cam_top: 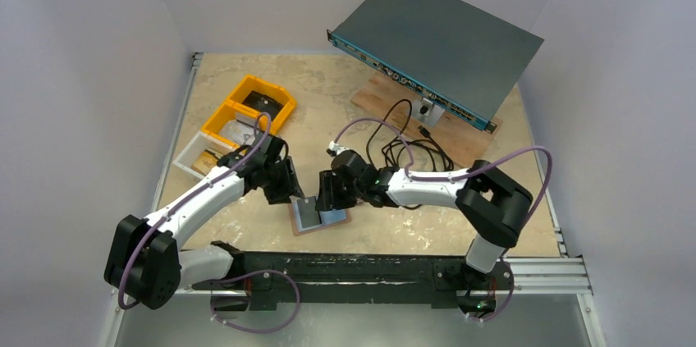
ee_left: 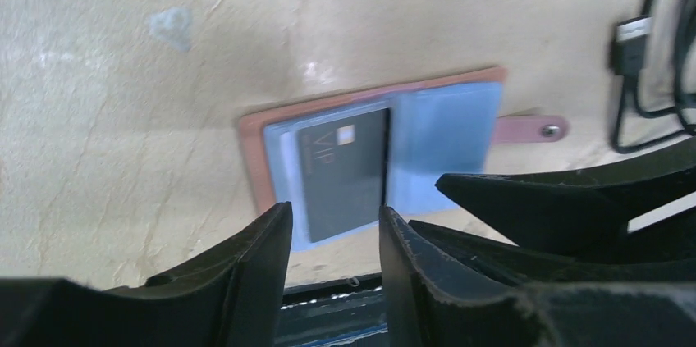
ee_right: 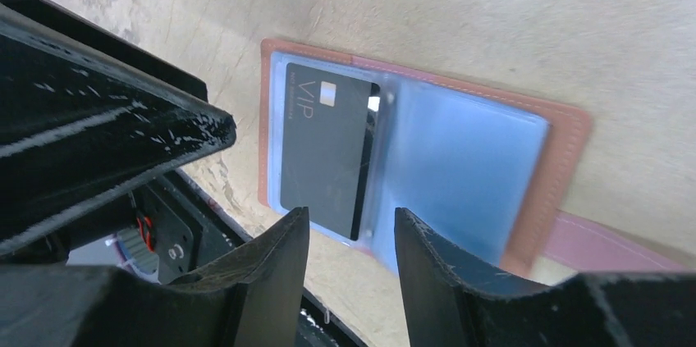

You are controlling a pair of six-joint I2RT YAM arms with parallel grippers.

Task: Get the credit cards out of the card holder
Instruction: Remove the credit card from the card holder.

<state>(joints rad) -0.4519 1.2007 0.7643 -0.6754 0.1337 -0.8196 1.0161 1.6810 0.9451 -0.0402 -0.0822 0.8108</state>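
Note:
The tan-brown card holder [cam_top: 321, 215] lies open flat on the table near the front edge; its pale blue inside faces up [ee_left: 443, 130] [ee_right: 468, 158]. A dark "VIP" credit card [ee_left: 341, 171] [ee_right: 324, 150] sits in its left clear sleeve, over a pale card edge. The snap strap [ee_left: 533, 127] sticks out to one side. My left gripper [cam_top: 283, 187] [ee_left: 332, 220] is open and empty, hovering above the holder's far left corner. My right gripper [cam_top: 328, 193] [ee_right: 351, 224] is open and empty, hovering just above the dark card's edge.
Yellow bins [cam_top: 249, 109] and a white tray [cam_top: 197, 157] stand at the left. A grey rack unit [cam_top: 439, 43] on a wooden board sits at the back right, with black cables [cam_top: 402, 146] trailing toward the right arm. The black front rail [cam_top: 345, 269] is close to the holder.

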